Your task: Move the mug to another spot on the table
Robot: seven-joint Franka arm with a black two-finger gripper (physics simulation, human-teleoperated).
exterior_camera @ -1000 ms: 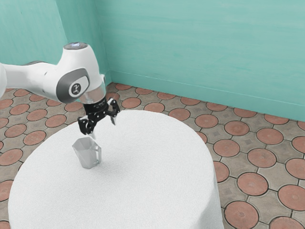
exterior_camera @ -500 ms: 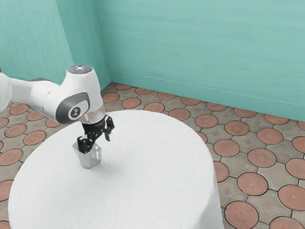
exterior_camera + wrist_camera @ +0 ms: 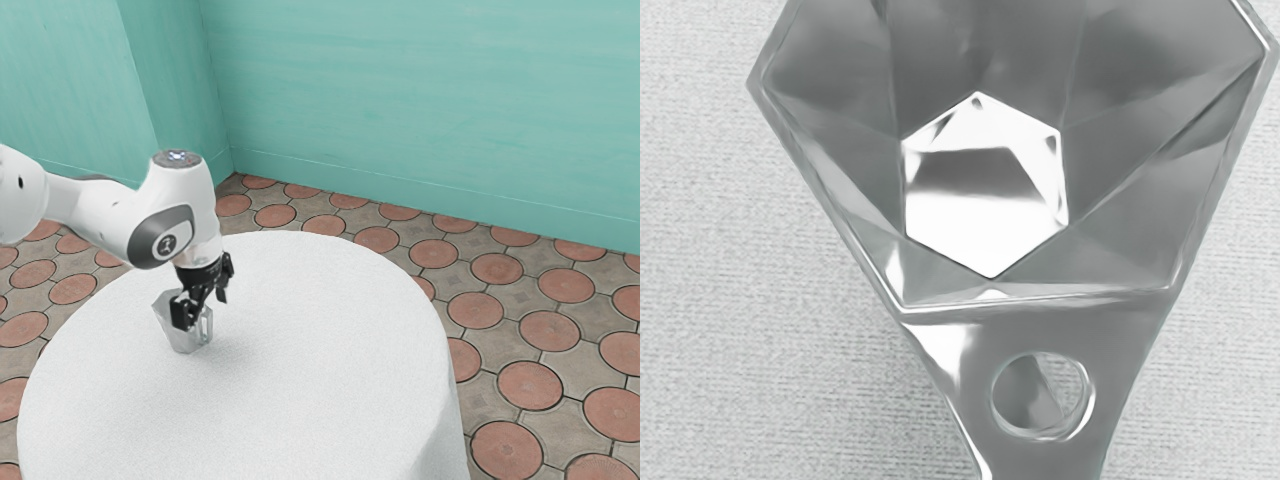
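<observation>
A grey faceted mug (image 3: 186, 336) stands upright on the round white table (image 3: 340, 380), near the table's edge on the exterior view's left. My gripper (image 3: 195, 318) has come down over it, its black fingers reaching past the rim on the handle side, one on each side of the handle. The fingers look open, not pressing on the wall. From straight above, the wrist view looks into the mug (image 3: 980, 200), down to its hexagonal bottom, with the handle (image 3: 1040, 395) and its round hole just under my hand.
The white tabletop stretches wide toward the exterior view's right and front. Around the table is a floor of round red tiles (image 3: 520, 300), with teal walls (image 3: 420, 100) behind. My arm (image 3: 110, 215) comes in low from the exterior view's left.
My hand has dropped from above the mug down onto it, and the arm has leaned lower. The mug has stayed where it was.
</observation>
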